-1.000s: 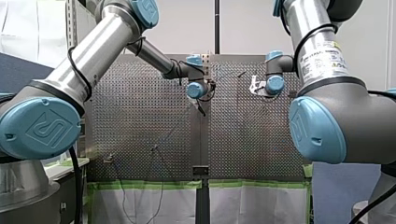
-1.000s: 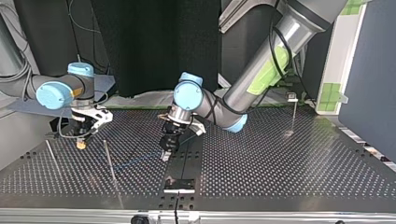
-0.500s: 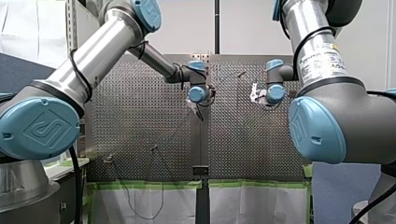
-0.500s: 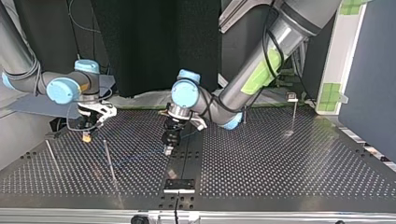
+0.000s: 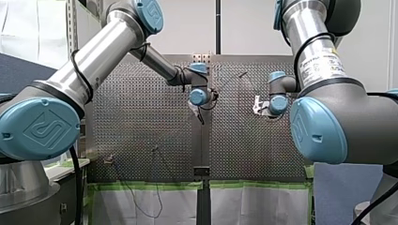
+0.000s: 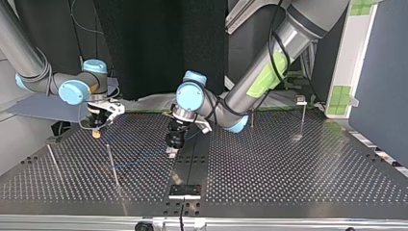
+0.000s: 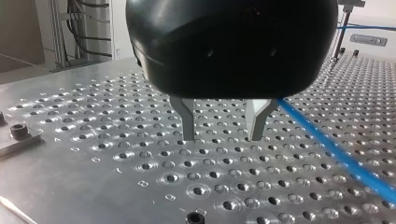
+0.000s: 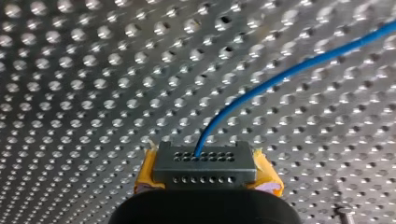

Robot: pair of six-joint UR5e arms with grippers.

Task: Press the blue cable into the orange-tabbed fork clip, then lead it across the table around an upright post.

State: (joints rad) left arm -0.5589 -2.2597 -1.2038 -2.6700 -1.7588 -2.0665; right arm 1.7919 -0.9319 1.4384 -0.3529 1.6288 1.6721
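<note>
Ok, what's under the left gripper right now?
Only bare perforated table shows under my left gripper, whose open fingers hold nothing. The blue cable runs past beside one finger, not between them. The gripper's black body hides the table behind the fingers.

So the perforated metal desk (image 6: 288, 168) has a small black plate (image 6: 184, 191) bolted at its near edge in the top view. There's a dark curtain (image 6: 159, 48) behind its far edge and a white panel with green squares (image 6: 349, 62) off its far corner. Front view: green tape (image 5: 150, 186) lines the desk's edge, with white sheeting (image 5: 253, 206) hanging below.
</note>
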